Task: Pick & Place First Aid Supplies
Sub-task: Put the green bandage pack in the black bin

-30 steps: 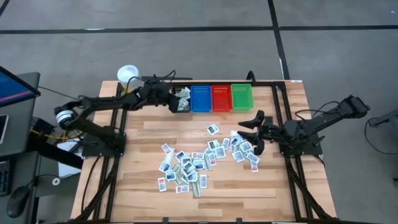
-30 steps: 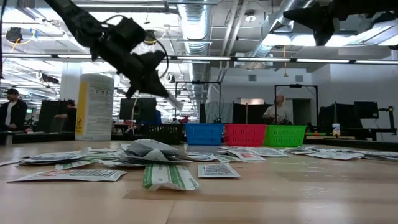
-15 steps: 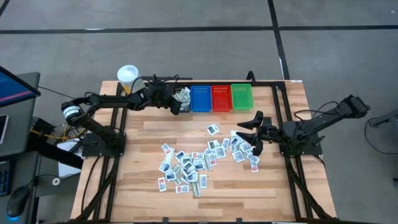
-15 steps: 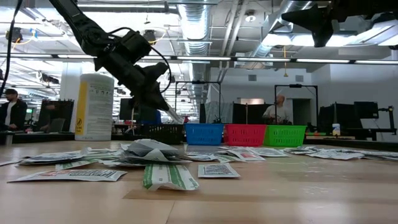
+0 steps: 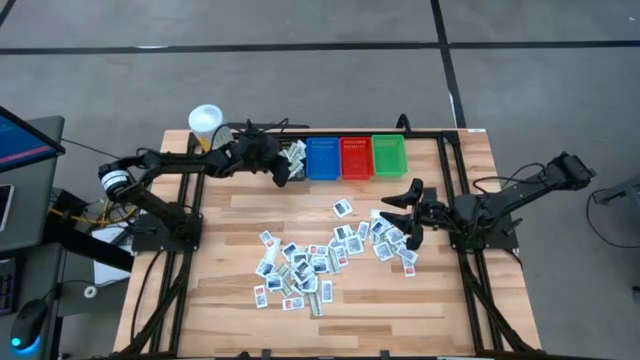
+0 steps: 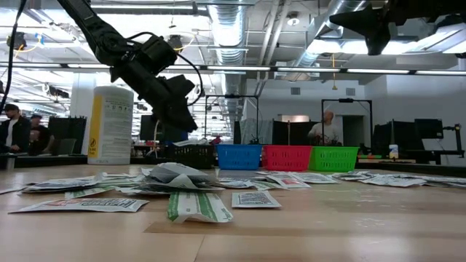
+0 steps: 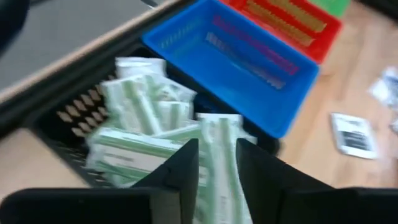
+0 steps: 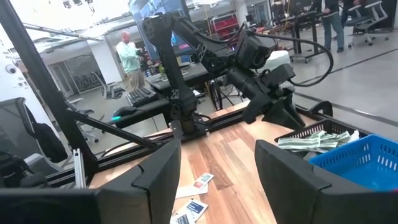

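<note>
Four small bins stand in a row along the far edge of the wooden surface: a black bin, a blue bin, a red bin and a green bin. The black bin already holds a heap of green-and-white packets, piled above its rim. The left gripper hovers right at this bin; in the left wrist view its two dark fingers stand apart with one long green-striped packet lying between them over the bin's edge next to the blue bin. Whether the fingers touch that packet cannot be told, though the gap between them looks wider than a firm pinch would give. In the low view the same gripper hangs above the row of bins, angled downward.

Most of the first aid supplies lie scattered across the middle of the surface, a loose spread of small flat packets reaching toward the right side, with one packet lying apart nearer the bins. The right gripper waits above the right end of this spread, its fingers held half open and holding nothing. A white tub with a yellow label stands near the far left corner, beside the black bin. People show in the room beyond the surface.
</note>
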